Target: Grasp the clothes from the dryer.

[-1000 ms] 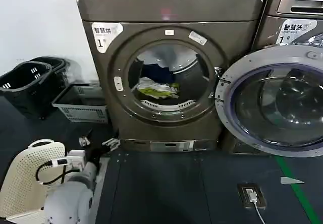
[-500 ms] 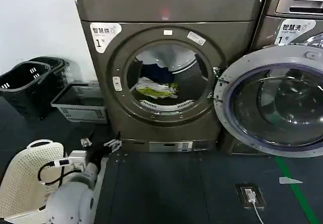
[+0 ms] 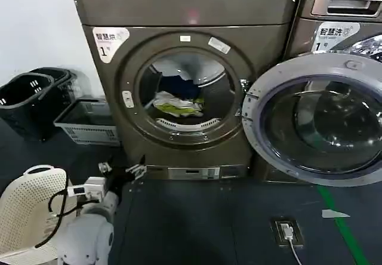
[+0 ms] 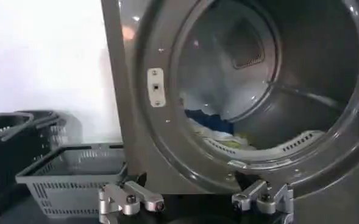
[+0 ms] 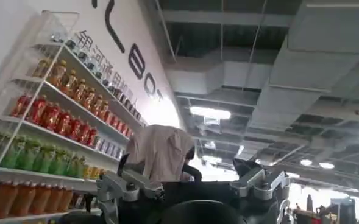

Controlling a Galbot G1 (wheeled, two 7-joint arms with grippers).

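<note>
1. Start at the left: your left gripper (image 3: 122,170) sits low and near, just in front of the dryer's bottom left corner, with its two fingers spread wide apart and nothing between them. In the left wrist view the same fingers (image 4: 130,199) frame the lower rim of the porthole.
2. Beside it on the left stand a grey basket (image 3: 80,123) and dark baskets (image 3: 33,95), with a white perforated basket (image 3: 27,208) nearest you. None of them lies on the path into the drum.
3. Move right to the dryer (image 3: 185,86): its door (image 3: 316,119) is swung fully open to the right, so the round opening is unobstructed.
4. The clothes (image 3: 176,105) lie on the drum floor, far inside and a little left of its centre, white and yellow-green pieces in front, a dark blue garment behind them.
5. The relation that matters: the pile lies up, farther away and to the right of your left gripper. The heap's long axis runs left to right across the drum, so I judge a straight-in reach over the lower lip would meet it broadside.
6. The left arm is plainly the nearer one. Your right gripper (image 5: 194,182) points up toward a ceiling and drink shelves, away from the machine, its fingers apart and empty.
</note>
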